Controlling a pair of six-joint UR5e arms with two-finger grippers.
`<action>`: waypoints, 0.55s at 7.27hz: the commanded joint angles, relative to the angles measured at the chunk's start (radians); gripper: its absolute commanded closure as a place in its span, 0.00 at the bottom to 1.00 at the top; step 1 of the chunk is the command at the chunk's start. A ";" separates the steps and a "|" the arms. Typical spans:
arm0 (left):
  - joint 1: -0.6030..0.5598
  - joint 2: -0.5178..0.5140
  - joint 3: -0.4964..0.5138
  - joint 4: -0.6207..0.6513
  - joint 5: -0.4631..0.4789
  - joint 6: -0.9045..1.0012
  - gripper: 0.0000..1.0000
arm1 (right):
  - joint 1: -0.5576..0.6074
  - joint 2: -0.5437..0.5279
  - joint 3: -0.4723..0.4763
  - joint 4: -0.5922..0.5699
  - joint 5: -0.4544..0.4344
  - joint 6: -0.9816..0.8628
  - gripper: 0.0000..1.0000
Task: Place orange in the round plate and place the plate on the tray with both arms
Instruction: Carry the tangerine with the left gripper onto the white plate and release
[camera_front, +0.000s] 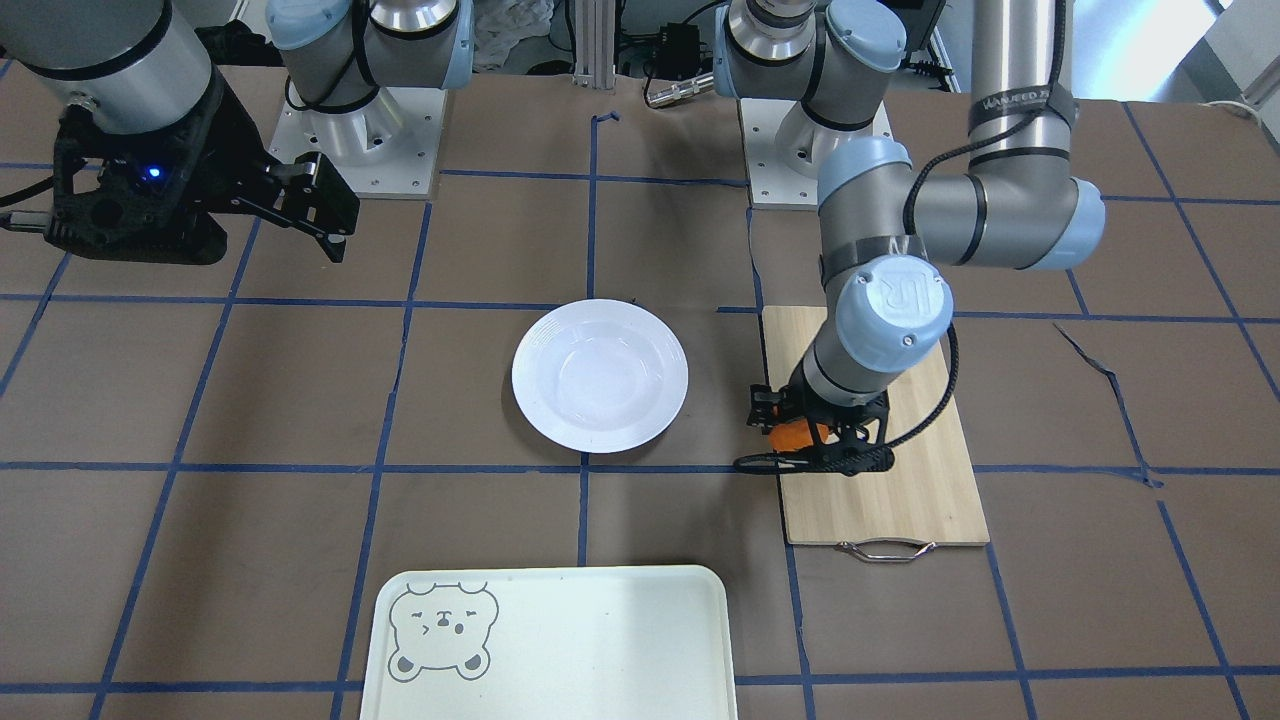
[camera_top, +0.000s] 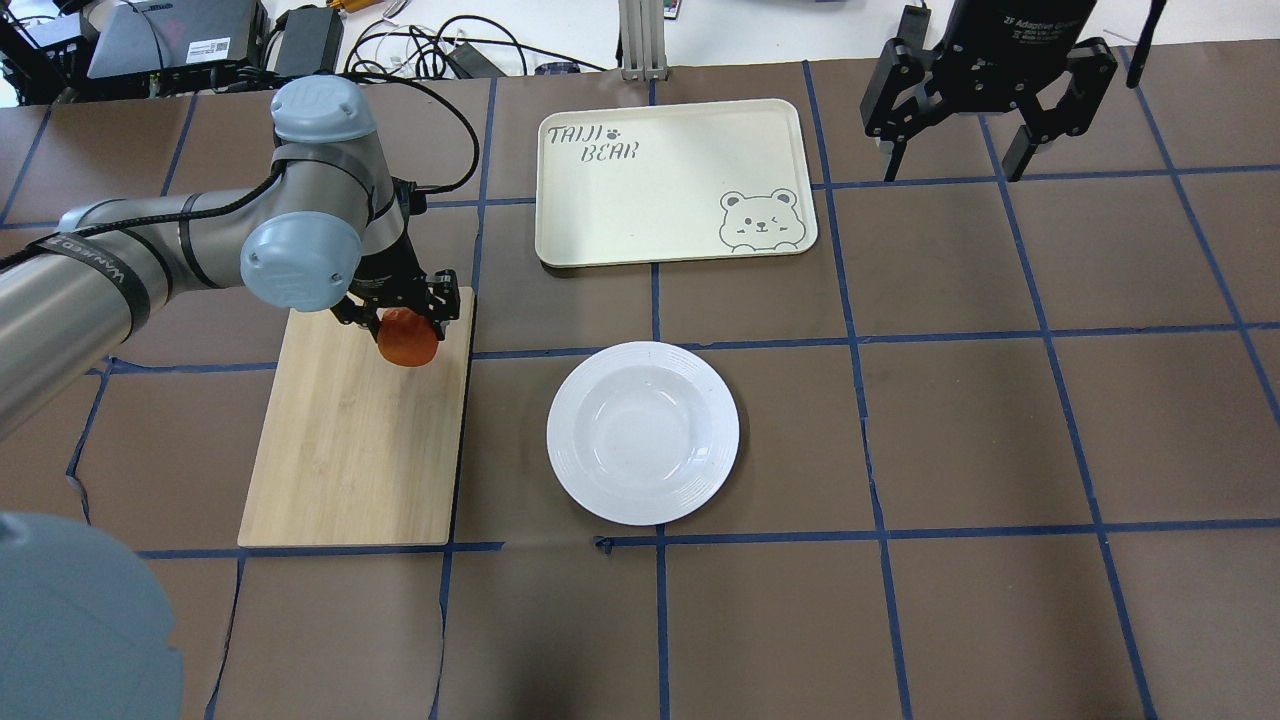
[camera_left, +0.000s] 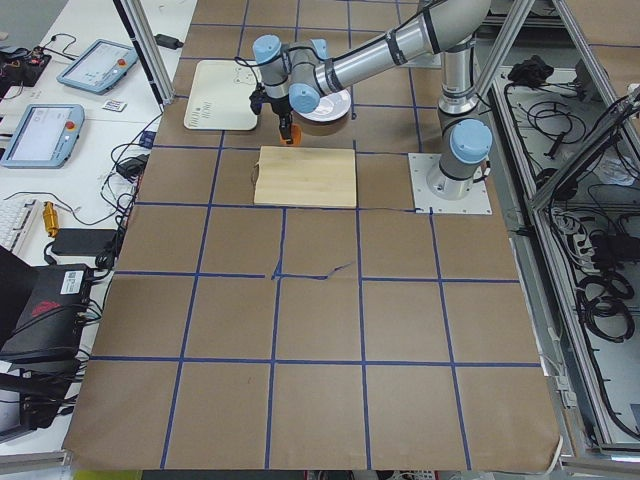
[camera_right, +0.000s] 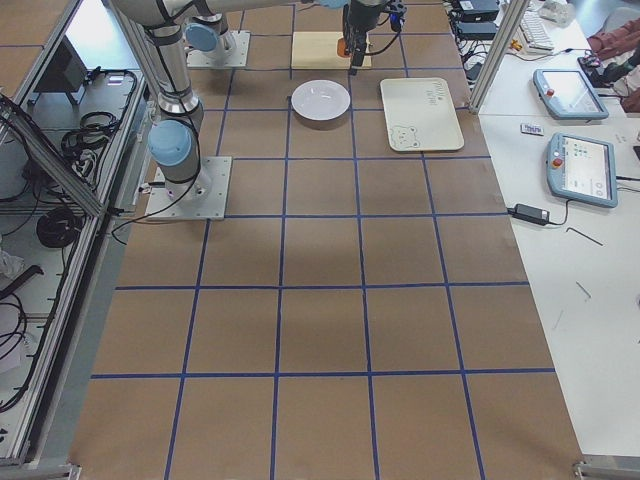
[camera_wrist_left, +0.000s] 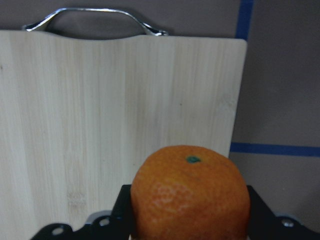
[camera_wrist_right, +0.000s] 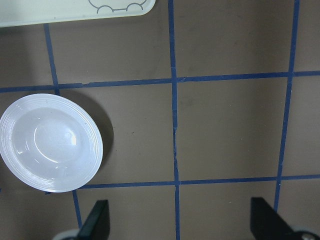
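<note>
My left gripper (camera_top: 405, 318) is shut on the orange (camera_top: 407, 339), holding it above the right side of the bamboo board (camera_top: 350, 440). In the left wrist view the orange (camera_wrist_left: 190, 192) sits between the black fingers, stem spot up. The white round plate (camera_top: 643, 432) lies bare on the table's middle, to the right of the board. The cream tray (camera_top: 672, 183) with its bear face lies beyond the plate. High over the far right of the table, my right gripper (camera_top: 952, 155) hangs open with nothing in it; its fingertips (camera_wrist_right: 95, 220) frame bare table.
The bamboo board (camera_front: 880, 470) has a metal handle (camera_front: 885, 550) on its far end. Brown paper with blue tape lines covers the table. Cables and devices lie past the far edge (camera_top: 300, 40). Tablets rest on side benches (camera_left: 40, 135).
</note>
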 joint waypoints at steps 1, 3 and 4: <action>-0.235 0.009 -0.007 -0.009 -0.032 -0.075 0.76 | -0.001 0.002 0.001 -0.002 -0.004 -0.008 0.00; -0.286 -0.034 -0.049 0.027 -0.147 -0.180 0.76 | -0.001 0.002 0.001 -0.001 -0.006 -0.010 0.00; -0.286 -0.041 -0.073 0.093 -0.188 -0.182 0.76 | -0.003 0.002 0.001 0.001 -0.007 -0.011 0.00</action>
